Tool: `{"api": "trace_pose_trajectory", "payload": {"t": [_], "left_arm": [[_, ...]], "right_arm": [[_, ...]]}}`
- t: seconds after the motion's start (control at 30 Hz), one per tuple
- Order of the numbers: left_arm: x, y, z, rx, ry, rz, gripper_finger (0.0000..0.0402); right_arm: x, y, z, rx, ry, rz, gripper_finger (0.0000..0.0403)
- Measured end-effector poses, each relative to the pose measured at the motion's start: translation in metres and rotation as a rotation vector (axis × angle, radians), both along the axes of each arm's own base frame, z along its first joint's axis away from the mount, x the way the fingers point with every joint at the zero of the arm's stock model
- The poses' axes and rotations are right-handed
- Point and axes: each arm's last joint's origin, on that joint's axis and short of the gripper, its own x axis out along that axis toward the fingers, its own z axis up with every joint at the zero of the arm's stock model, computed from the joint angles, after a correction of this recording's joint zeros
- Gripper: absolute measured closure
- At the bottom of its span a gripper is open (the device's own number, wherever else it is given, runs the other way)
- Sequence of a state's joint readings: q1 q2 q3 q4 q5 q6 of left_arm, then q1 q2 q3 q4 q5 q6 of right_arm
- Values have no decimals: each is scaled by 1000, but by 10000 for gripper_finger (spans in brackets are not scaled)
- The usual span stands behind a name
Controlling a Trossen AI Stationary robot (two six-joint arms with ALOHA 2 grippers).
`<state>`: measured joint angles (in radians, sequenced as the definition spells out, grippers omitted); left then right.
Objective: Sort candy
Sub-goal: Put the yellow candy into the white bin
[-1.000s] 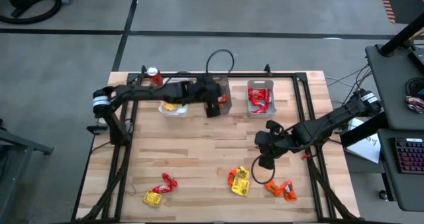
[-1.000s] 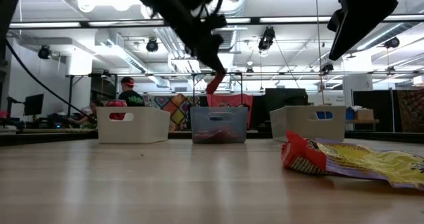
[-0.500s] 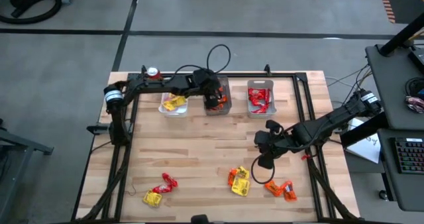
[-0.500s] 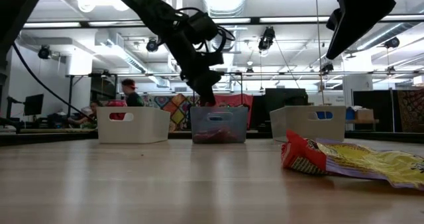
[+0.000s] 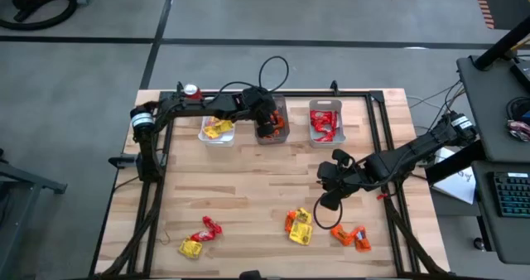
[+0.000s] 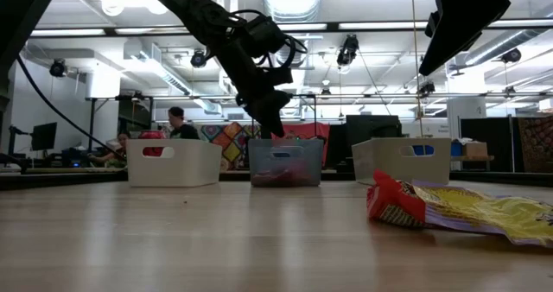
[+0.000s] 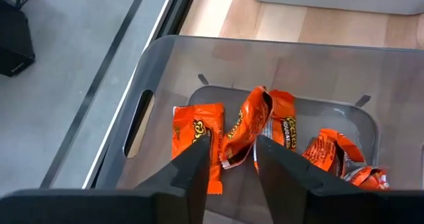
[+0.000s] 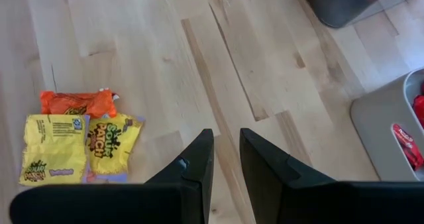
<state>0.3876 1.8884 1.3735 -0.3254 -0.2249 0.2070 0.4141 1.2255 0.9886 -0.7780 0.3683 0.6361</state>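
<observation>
We see the left gripper [image 5: 267, 129] over the middle bin [image 7: 142, 105] at the worktop's far edge, fingers spread, an orange candy [image 7: 244, 128] between them. Right gripper [image 5: 327, 199] hovers empty, fingers slightly parted, near loose candy [image 5: 299, 227] by the near edge.

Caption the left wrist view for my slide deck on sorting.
Left end effector open above the grey bin, an orange candy packet between its fingers over other orange packets.

Dark jointed arms [image 5: 195, 108], looping black cable [image 5: 275, 71], dark flat fingers [image 8: 197, 164].
</observation>
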Motion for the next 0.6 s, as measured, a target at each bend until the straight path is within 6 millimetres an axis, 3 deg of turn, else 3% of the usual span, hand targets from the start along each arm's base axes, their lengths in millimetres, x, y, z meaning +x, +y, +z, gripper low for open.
{"api": "trace_pose_trajectory", "payload": {"t": [0.13,0.3,0.6], "left_arm": [[-1,-7,5,-10,2,-10,279],[-2,-30,16,-109,-33,-103,276],[-12,-98,38,-171,-143,-280,276]], "right_arm": [[0,0,0,1,-2,0,335],[2,1,-1,33,-16,-44,335],[12,7,-22,120,15,-117,335]]}}
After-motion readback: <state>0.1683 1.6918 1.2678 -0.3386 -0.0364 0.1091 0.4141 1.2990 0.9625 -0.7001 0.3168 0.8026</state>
